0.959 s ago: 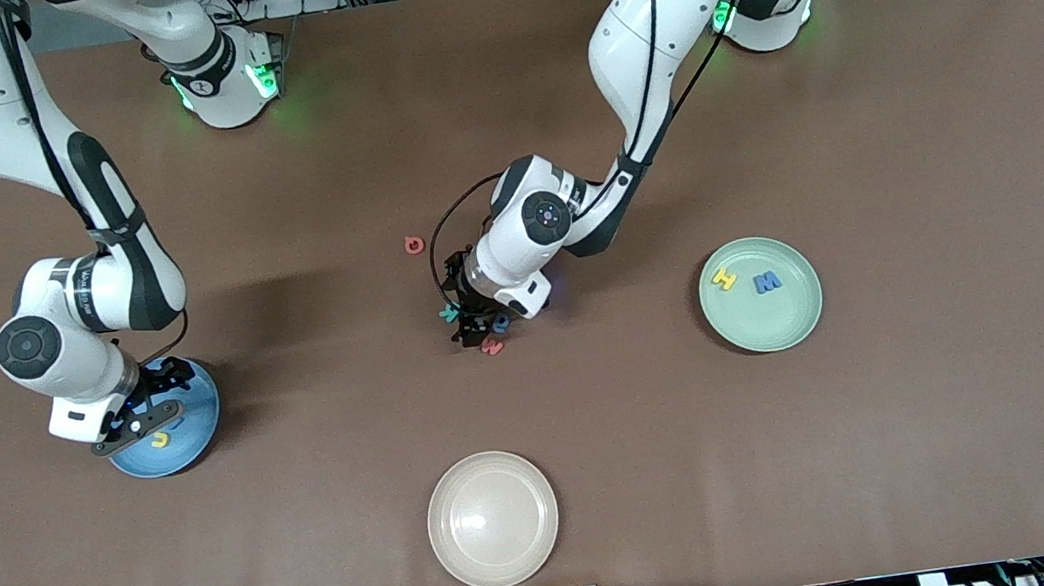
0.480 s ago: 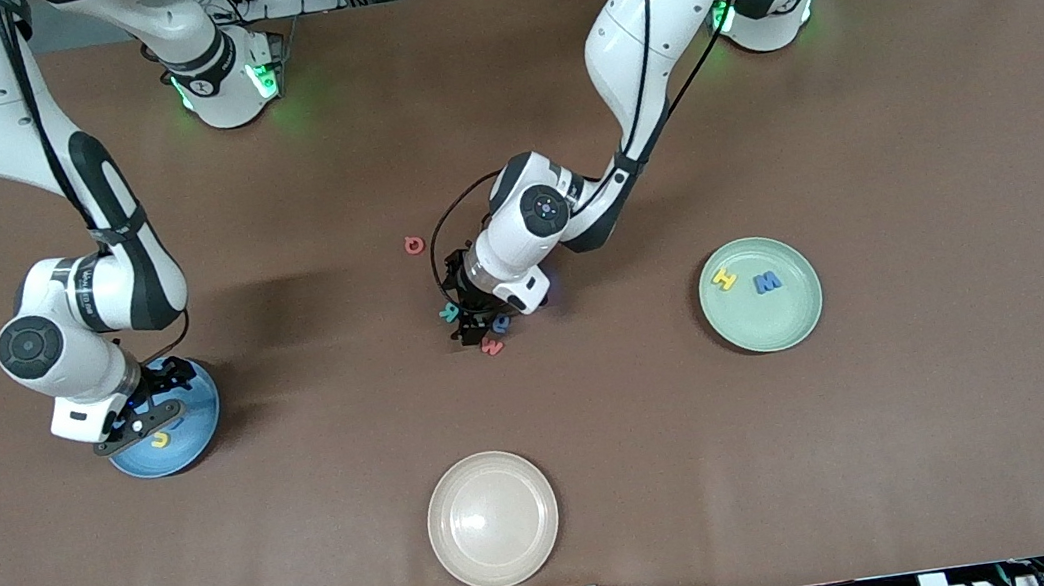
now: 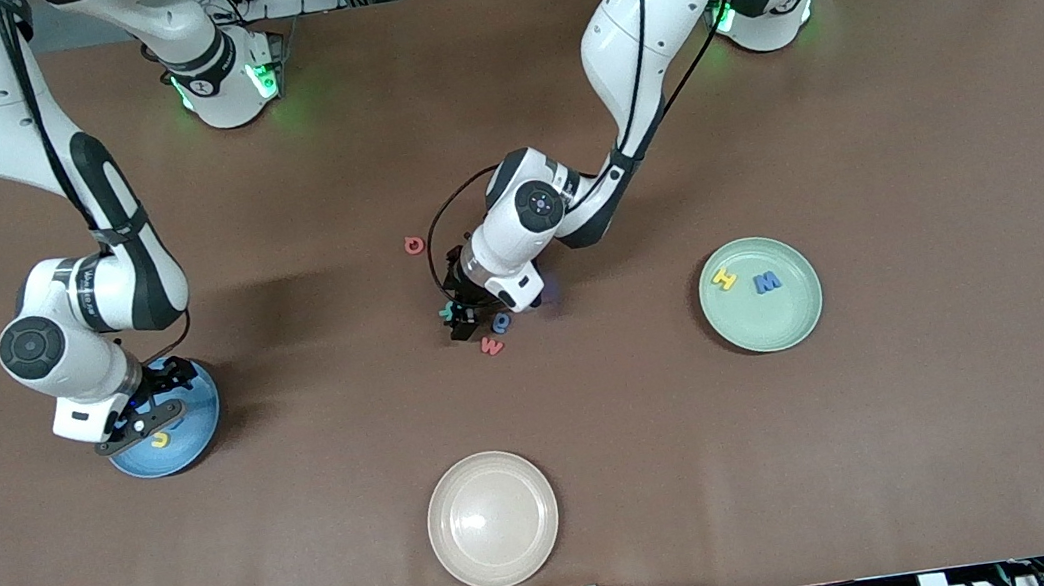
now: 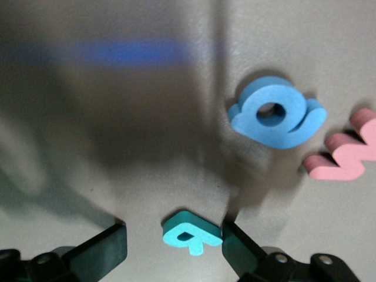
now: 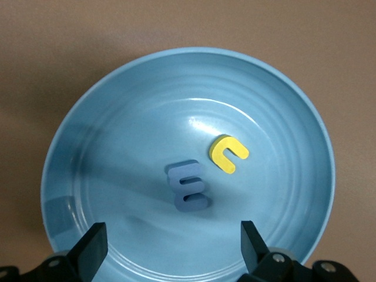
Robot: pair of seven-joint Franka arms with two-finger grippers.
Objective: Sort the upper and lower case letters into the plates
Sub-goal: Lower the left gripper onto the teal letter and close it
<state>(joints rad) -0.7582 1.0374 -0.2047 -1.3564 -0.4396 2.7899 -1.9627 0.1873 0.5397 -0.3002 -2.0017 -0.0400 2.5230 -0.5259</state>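
Note:
My left gripper (image 3: 457, 322) is low at the table's middle, open, with its fingers on either side of a small teal letter (image 4: 192, 233); one finger (image 4: 235, 249) is right against it, the other stands apart. A blue letter (image 4: 276, 111) and a red w (image 4: 346, 154) lie just beside it, also in the front view, blue (image 3: 502, 321) and red (image 3: 492, 345). My right gripper (image 3: 145, 415) hangs open and empty over the light blue plate (image 5: 106, 117), which holds a yellow letter (image 5: 229, 154) and a blue E (image 5: 189, 187). The pale green plate (image 3: 788, 323) holds a yellow H (image 3: 725, 279) and a blue M (image 3: 767, 282).
A lone red letter (image 3: 415, 245) lies farther from the front camera than the left gripper. A cream-white plate (image 3: 492, 519) stands near the table's front edge. The light blue plate (image 3: 200, 416) is at the right arm's end.
My left gripper has shifted a little away from the front camera, with the red w and blue letter still in view. The right arm has hardly moved.

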